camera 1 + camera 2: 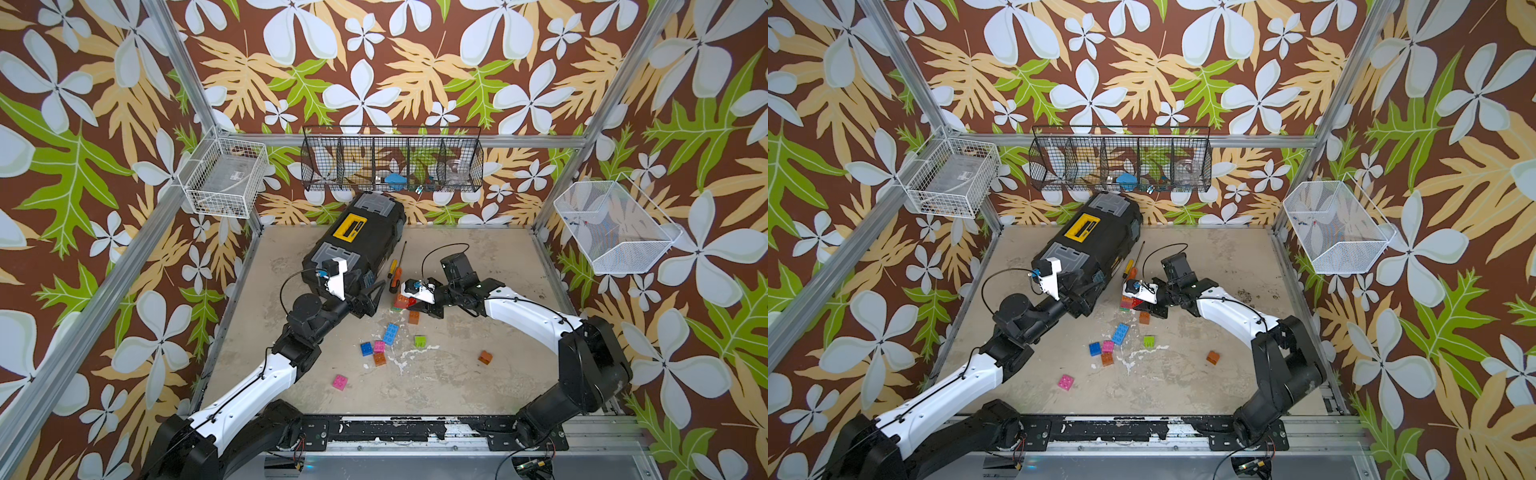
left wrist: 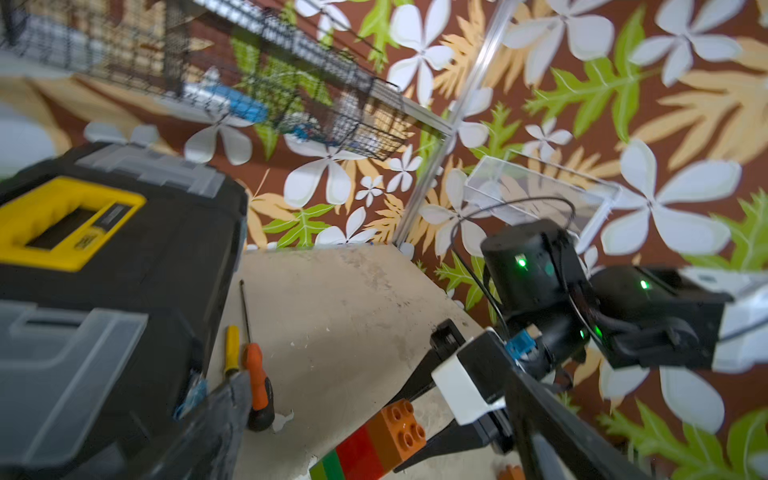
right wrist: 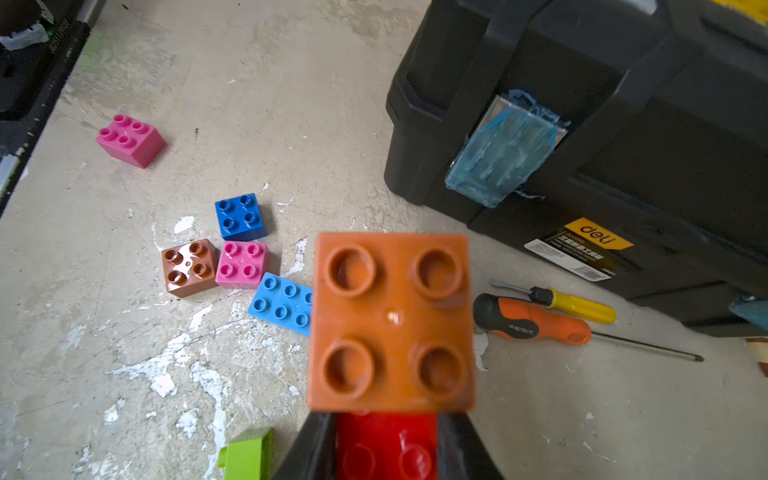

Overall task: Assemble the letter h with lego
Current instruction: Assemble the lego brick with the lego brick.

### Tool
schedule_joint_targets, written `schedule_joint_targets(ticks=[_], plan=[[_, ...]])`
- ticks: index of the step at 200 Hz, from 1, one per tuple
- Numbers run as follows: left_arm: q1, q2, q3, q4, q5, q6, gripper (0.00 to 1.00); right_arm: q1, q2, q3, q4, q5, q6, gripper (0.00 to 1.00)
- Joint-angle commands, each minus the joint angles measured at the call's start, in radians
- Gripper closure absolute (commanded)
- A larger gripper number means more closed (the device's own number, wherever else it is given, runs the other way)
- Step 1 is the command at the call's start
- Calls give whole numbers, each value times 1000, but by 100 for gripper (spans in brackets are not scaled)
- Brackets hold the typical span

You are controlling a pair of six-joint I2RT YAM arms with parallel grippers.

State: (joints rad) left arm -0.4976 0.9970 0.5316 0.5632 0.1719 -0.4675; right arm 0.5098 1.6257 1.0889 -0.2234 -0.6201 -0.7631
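Step in hand, I judge: building the short column of the h. The right gripper clamps a green-red-orange lego stack at the centre of a top view; the left gripper, left of it, gapes empty. Next probably needs the long blue brick below as bridge. Scuffed beige table, black toolbox, floral walls
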Motion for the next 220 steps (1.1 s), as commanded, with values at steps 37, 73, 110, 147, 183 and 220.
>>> schedule_joint_targets(ticks=[37,73,110,147,183,220], plan=[[-13,94,58,-191,-105,-265,2,4,76,13,62,65,20,82],[-25,117,58,-189,-101,-255,2,8,127,26,60,51,32,82],[-43,152,68,-204,-88,-216,3,9,156,43,26,52,22,81],[-44,171,71,-206,-86,-226,3,11,174,39,7,51,11,81],[-44,179,70,-205,-90,-220,3,9,178,36,4,72,7,81],[-44,192,68,-205,-81,-220,4,7,175,23,29,96,19,81]])
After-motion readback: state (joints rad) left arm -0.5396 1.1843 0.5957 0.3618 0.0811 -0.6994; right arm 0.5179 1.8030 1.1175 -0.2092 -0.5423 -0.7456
